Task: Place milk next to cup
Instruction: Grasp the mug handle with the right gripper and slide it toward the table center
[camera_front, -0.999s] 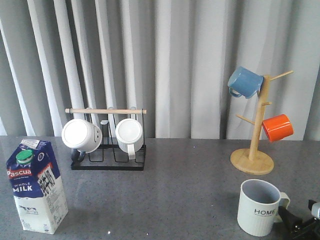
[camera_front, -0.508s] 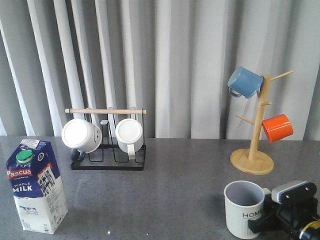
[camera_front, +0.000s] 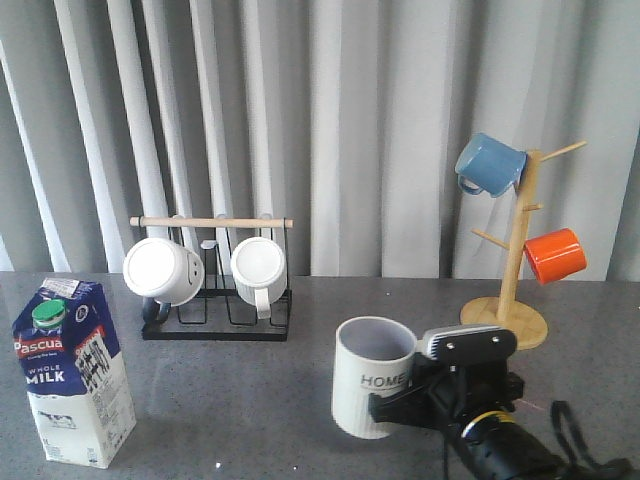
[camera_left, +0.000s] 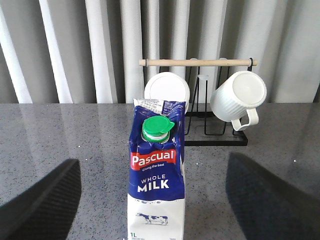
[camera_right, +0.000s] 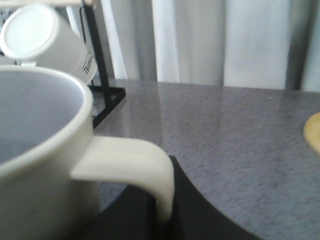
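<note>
The milk (camera_front: 75, 372), a blue-and-white carton with a green cap, stands upright at the front left of the grey table. In the left wrist view the milk (camera_left: 156, 175) stands ahead, framed by my left gripper (camera_left: 155, 212), which is open wide and not touching it. The left gripper is out of the front view. The cup (camera_front: 372, 390), a ribbed pale mug lettered "HOME", is upright at the front centre. My right gripper (camera_front: 420, 402) is shut on its handle (camera_right: 132, 167); the right gripper (camera_right: 165, 215) sits under the handle in the right wrist view.
A black wire rack (camera_front: 215, 300) with a wooden bar holds two white mugs (camera_front: 163, 271) at the back left. A wooden mug tree (camera_front: 505, 322) with a blue mug (camera_front: 490, 165) and an orange mug (camera_front: 555, 255) stands at the back right. Curtains hang behind.
My right gripper has carried the cup by its handle from the front right corner leftward to the front centre. The milk has not moved.
</note>
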